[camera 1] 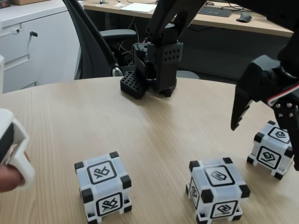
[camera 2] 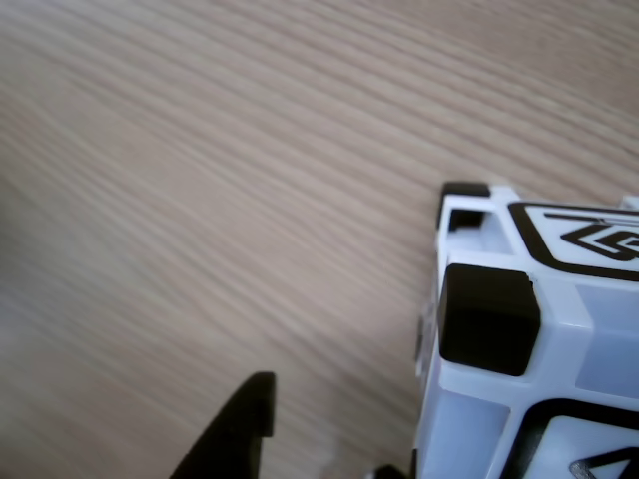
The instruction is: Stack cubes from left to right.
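Your round, pale wood-grain table (camera 1: 140, 126) carries everything, and the black arm base (camera 1: 156, 65) sits at its far edge, so the arm reaches forward over the whole row. In the fixed view the black two-finger gripper (camera 1: 266, 135) hangs over the right side with its jaws spread wide and nothing between them; 1 pointed finger (camera 1: 240, 109) hovers above the tabletop just left of the right-hand cube. That pose reads as an approach to a pick, not a carry.

The 3 white-grey plastic cubes with black corner blocks stand apart in a loose row, none stacked: the left cube (camera 1: 103, 186), the middle cube (camera 1: 216, 189) and the right cube (camera 1: 272, 150), which is nearest the gripper and partly tucked under it. In the other view that cube (camera 2: 539, 339) sits close beside a dark fingertip (camera 2: 235, 429), untouched.

At the left edge, a hand (camera 1: 7, 175) holds a white device (camera 1: 16, 149), well apart from the cubes. Nothing lies between the cubes, though the middle cube stands close enough to clip on a low sweep.
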Motion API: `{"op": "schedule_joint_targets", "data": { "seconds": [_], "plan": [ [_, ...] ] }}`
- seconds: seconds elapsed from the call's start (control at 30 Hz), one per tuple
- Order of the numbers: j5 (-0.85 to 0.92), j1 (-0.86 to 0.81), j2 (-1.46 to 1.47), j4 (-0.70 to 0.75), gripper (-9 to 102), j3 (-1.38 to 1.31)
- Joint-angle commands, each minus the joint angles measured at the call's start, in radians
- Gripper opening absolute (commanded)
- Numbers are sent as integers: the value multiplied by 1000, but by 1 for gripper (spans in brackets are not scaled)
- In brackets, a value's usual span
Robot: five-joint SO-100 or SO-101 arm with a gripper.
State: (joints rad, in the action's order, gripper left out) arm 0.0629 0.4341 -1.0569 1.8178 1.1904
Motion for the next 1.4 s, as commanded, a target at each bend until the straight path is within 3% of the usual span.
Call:
{"op": "schedule_joint_targets", "data": {
  "seconds": [0.0, 0.83, 1.37],
  "plan": [
    [8, 3, -8, -2, 46, -26],
    [95, 6, 78, -34, 41, -140],
    [103, 48, 78, -35, 14, -140]
  ]
}}
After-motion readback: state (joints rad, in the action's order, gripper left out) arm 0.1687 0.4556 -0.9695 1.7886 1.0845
